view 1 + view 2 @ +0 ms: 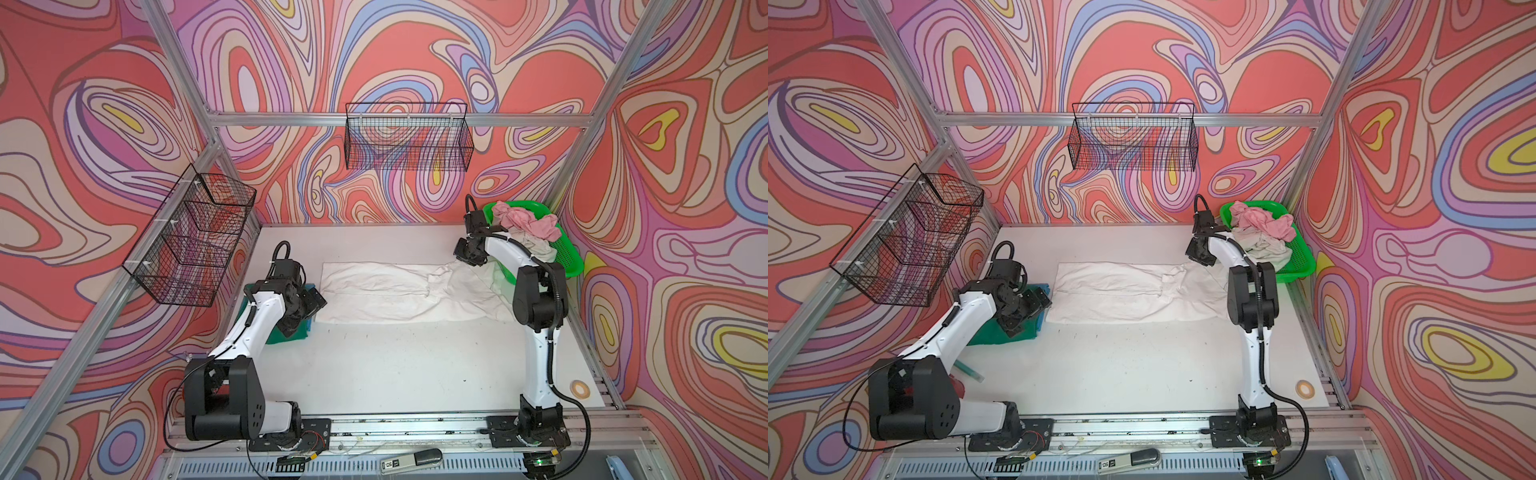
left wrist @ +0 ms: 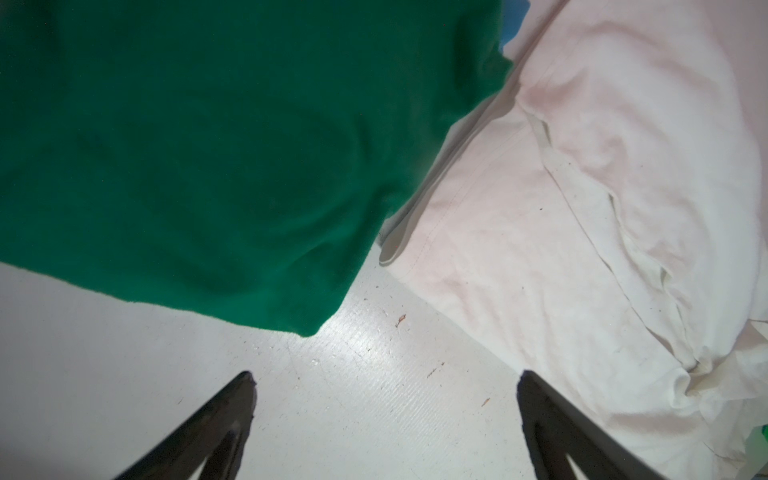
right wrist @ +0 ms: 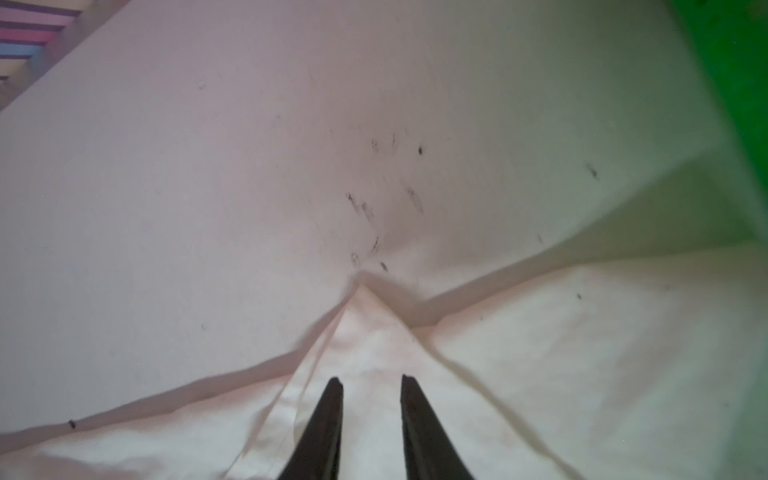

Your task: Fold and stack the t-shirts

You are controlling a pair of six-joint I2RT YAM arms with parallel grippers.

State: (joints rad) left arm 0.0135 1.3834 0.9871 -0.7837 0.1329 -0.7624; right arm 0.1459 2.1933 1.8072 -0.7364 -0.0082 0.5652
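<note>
A large white t-shirt (image 1: 395,295) (image 1: 1125,291) lies spread across the back middle of the table. Its right end lies under my right gripper (image 1: 467,259) (image 3: 371,379), which is slightly open over a peaked corner of the cloth (image 3: 540,374). A folded dark green t-shirt (image 1: 274,334) (image 2: 187,145) lies at the left, partly under my left arm. My left gripper (image 1: 313,302) (image 2: 386,376) hangs open over bare table between the green shirt's corner and the white shirt's left edge (image 2: 582,208). Pink (image 1: 528,220) and off-white (image 1: 540,249) t-shirts are heaped in the basket.
The bright green plastic basket (image 1: 569,257) stands at the back right, close behind my right arm. Black wire baskets hang on the back wall (image 1: 409,137) and the left wall (image 1: 191,237). A tape roll (image 1: 580,389) lies near the table's front right corner.
</note>
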